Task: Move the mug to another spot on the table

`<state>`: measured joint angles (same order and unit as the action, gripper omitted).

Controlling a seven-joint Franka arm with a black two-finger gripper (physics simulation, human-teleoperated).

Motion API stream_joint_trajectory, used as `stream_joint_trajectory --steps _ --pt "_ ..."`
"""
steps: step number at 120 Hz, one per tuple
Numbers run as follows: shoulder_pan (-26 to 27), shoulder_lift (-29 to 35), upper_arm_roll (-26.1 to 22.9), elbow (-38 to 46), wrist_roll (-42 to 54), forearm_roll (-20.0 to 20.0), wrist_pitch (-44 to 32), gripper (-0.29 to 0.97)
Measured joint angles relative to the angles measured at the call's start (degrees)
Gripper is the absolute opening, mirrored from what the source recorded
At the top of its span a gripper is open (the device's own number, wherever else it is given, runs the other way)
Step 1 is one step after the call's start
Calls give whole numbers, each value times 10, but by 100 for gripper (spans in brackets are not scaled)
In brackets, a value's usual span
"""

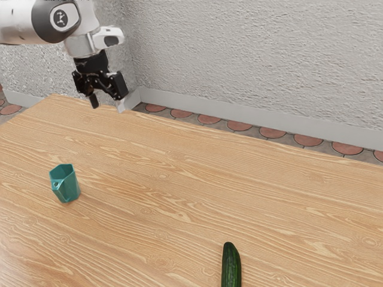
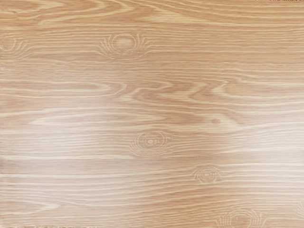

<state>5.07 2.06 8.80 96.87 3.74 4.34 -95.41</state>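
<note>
A small teal mug (image 1: 64, 183) stands upright on the wooden table (image 1: 197, 179) toward the exterior view's left, handle facing the front. My gripper (image 1: 106, 106) hangs high above the table's far left corner, well behind and above the mug. Its two fingers stand apart with nothing between them, so it is open. Bare wood grain of the table (image 2: 152, 114) lies under the hand in the wrist view.
A dark green cucumber (image 1: 231, 265) lies at the table's front edge, right of centre in the exterior view. A grey rough wall (image 1: 251, 54) with a skirting board runs behind the table over a tiled floor (image 1: 269, 131).
</note>
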Motion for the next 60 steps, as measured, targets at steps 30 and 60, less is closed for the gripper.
stream_joint_trajectory --steps 30,60 --pt "-73 131 -17 221 13 1 -73 66" --pt "-98 154 -34 370 4 4 -152 66"
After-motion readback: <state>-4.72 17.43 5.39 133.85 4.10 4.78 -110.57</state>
